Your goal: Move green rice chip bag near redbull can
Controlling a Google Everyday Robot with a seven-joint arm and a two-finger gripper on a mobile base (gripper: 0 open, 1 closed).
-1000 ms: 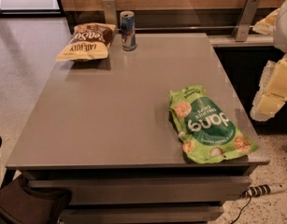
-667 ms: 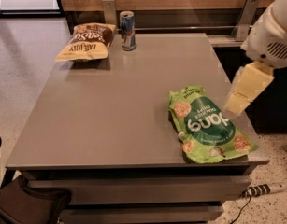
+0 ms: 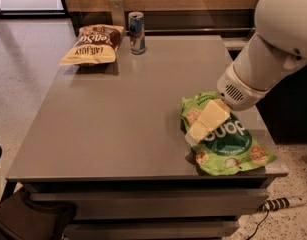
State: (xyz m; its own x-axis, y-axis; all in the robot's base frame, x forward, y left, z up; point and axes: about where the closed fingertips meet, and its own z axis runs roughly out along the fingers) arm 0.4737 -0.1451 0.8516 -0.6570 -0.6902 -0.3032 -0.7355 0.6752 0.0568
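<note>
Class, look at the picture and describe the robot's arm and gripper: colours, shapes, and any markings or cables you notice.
The arm is glossy white, built from big rounded shells, and its wrist collar has a small grille of dark slots. The gripper, over the green bag near the table's right edge, is pale creamy yellow and blocky. No cables or lettering show.

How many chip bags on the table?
2. The green rice chip bag lies at the near right corner, the gripper over its left part; the brown-and-cream chip bag sits far left, beside the redbull can. The arm may hide more at right.
</note>
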